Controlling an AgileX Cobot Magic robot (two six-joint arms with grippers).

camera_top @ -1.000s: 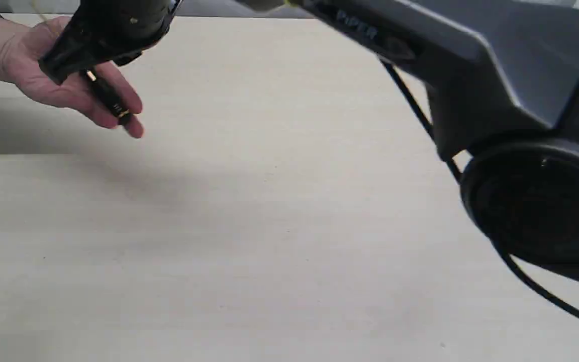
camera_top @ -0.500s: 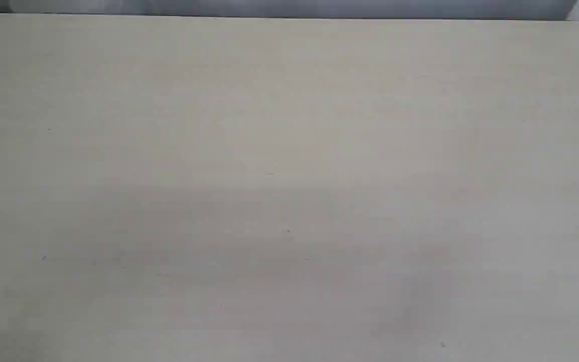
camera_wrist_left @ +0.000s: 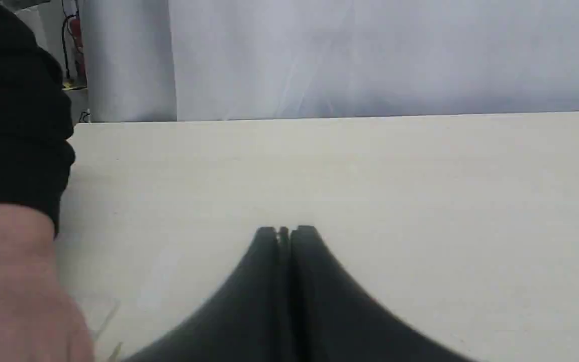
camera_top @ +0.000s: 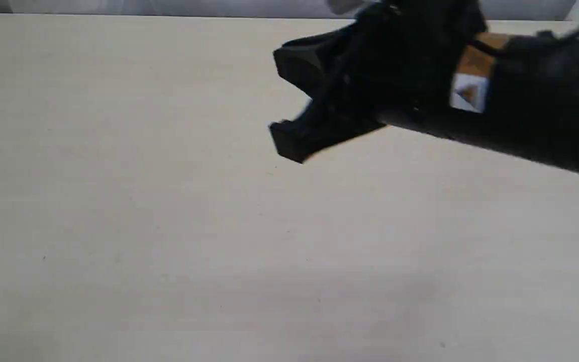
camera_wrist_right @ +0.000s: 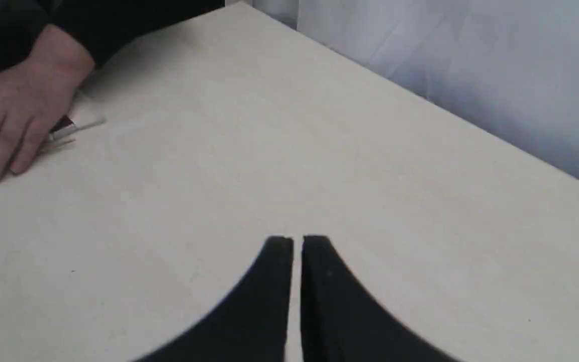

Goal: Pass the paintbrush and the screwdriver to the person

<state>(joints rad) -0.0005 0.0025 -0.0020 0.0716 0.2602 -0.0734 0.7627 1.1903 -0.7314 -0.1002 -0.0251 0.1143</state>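
Observation:
In the right wrist view the person's hand [camera_wrist_right: 13, 115], in a dark sleeve, lies palm down on the table. The pale bristles and silver ferrule of the paintbrush [camera_wrist_right: 81, 120] stick out from under its fingers. A thin gold sliver [camera_wrist_right: 58, 144] beside them may be the screwdriver's shaft; I cannot tell. My right gripper [camera_wrist_right: 297, 241] is shut and empty, well away from the hand. It shows blurred in the exterior view [camera_top: 282, 100]. My left gripper [camera_wrist_left: 284, 231] is shut and empty, beside the hand [camera_wrist_left: 13, 281].
The pale table [camera_top: 169, 201] spreads across every view, with its far edge [camera_wrist_left: 370, 116] against a white curtain [camera_wrist_left: 370, 50]. The dark sleeve [camera_wrist_left: 13, 100] rises close to the left gripper.
A second ago the hand held the screwdriver under my right gripper at the exterior view's upper left. Hand and screwdriver have left that view; the right gripper now shows at upper right.

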